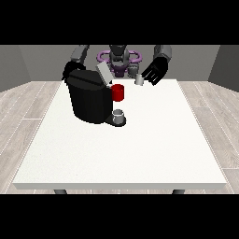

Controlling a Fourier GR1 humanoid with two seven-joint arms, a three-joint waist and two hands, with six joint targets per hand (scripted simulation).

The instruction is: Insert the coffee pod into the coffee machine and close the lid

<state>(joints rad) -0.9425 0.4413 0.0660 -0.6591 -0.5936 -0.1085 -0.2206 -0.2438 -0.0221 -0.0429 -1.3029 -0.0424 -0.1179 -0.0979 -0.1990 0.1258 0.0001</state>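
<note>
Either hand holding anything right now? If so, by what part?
Nothing is held. The hand at the view's right hangs open above the table, beside the small grey coffee pod but apart from it. The hand at the view's left is mostly hidden behind the coffee machine.

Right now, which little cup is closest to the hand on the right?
The small grey one at the table's far edge, just beside that hand. The red cup and the grey cup under the coffee machine sit farther away.

Black coffee machine (89, 100) on white table (140, 149), lid (103, 73) tilted up, red cup (118, 92) just beside it. Small grey coffee pod (139, 80) near the fingers-spread hand at the view's right (155, 72). Hand at the view's left (70, 70) mostly hidden behind the machine.
</note>
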